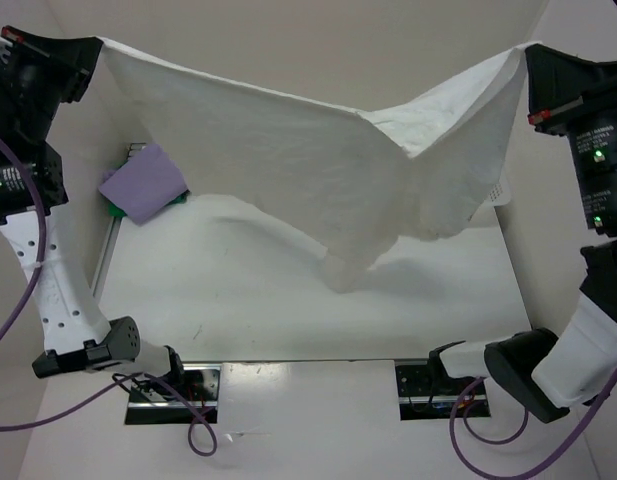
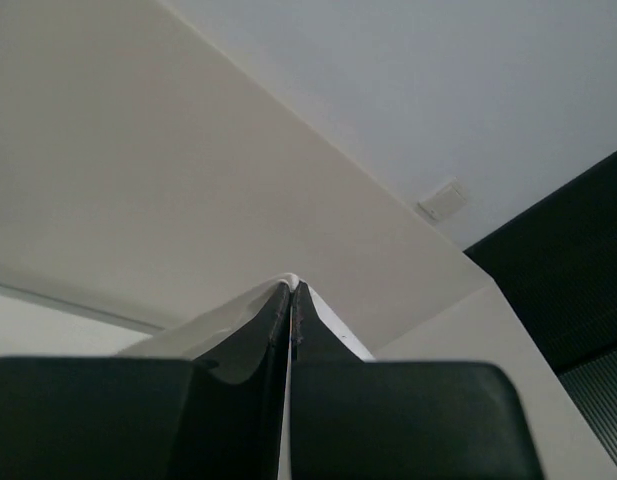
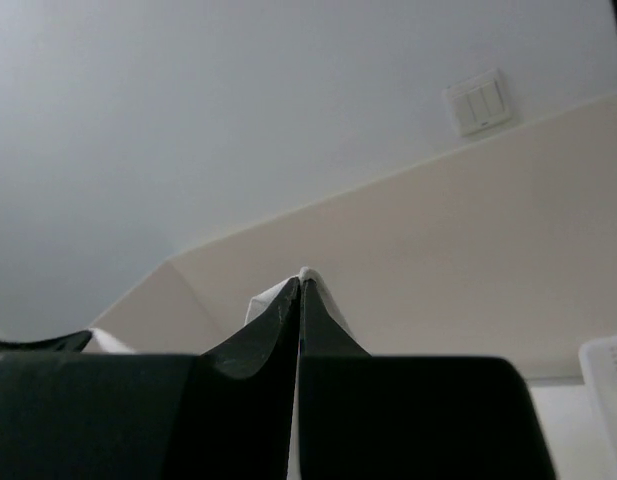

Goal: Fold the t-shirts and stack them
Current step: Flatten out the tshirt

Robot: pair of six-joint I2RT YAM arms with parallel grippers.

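Left gripper (image 1: 96,42): raised high at the far left, with its arm stretched up from the base. Its wrist view took in walls, a wall switch and a bit of the table. The fingers (image 2: 258,340) were pressed together, pinching a thin white edge of the shirt (image 1: 318,170).

Right gripper (image 1: 528,52): raised to a like height at the far right, arm likewise extended. Its wrist view also took in a wall switch (image 3: 477,102). The fingers were closed tight on another white edge of the same shirt. Little more than a sliver of fabric showed at the tips in either wrist view.

Shirt: white, held by both grippers and stretched between them above the table (image 1: 288,320). The top edge sagged toward the middle. The body hung in loose folds, lowest right of centre. Whether the lowest fold touched the table could not be told. Neck and sleeves were hard to make out in the bunched cloth.

Purple cloth (image 1: 145,182): folded, lying at the table's far-left edge, well apart from the hanging shirt.

Green item (image 1: 116,209): under the purple cloth, mostly hidden, its kind unclear.
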